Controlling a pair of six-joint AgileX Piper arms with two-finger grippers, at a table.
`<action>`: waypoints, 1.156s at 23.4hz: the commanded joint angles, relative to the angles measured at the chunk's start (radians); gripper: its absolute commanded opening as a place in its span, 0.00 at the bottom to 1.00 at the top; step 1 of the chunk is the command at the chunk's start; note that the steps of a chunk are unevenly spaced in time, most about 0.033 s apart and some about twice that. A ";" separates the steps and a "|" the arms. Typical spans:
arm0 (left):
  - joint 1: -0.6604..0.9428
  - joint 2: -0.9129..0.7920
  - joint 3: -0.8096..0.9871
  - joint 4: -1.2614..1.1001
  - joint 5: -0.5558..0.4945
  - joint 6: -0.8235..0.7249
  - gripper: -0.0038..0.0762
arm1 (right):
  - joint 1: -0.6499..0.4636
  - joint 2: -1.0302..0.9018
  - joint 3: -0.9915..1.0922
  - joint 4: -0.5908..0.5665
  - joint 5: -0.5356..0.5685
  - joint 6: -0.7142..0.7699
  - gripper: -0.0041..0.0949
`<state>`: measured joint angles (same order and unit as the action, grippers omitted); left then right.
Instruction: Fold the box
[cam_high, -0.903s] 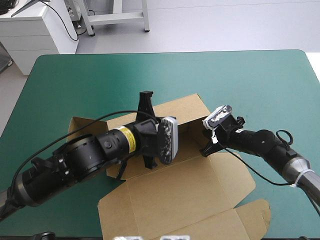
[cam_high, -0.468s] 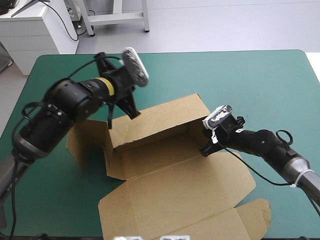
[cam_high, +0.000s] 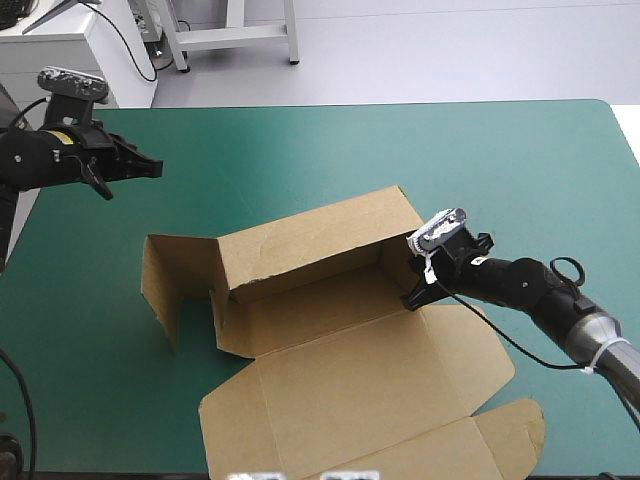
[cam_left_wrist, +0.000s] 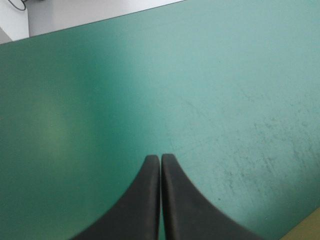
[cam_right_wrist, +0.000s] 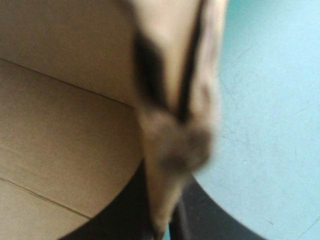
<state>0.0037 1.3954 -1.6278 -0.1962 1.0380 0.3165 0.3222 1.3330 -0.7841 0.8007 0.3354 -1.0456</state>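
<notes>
near table's (cam_high: 400, 150) far left corner, left pincer (cam_high: 153, 167) withdrawn from box (cam_high: 320, 300).

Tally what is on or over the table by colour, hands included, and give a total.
Brown: 1, the box
Black: 2, the left hand and the right hand
Teal-green: 1, the table cover
Total: 4

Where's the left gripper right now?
In the high view the left gripper hangs shut over the far-left corner of the table, well apart from the box.
</notes>
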 joint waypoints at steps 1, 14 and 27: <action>0.014 -0.039 -0.035 -0.029 -0.010 -0.006 0.04 | 0.001 -0.045 -0.088 -0.162 0.046 0.163 0.02; 0.014 -0.039 -0.033 -0.008 0.055 0.021 0.04 | -0.094 -0.044 -0.348 -0.649 0.572 0.808 0.02; 0.011 -0.039 -0.033 -0.081 0.056 0.021 0.04 | -0.095 0.249 -0.487 -0.715 0.504 0.858 0.02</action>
<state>0.0175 1.3892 -1.6278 -0.2455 1.1301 0.3405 0.2315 1.5395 -1.2369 0.1067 0.8459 -0.1665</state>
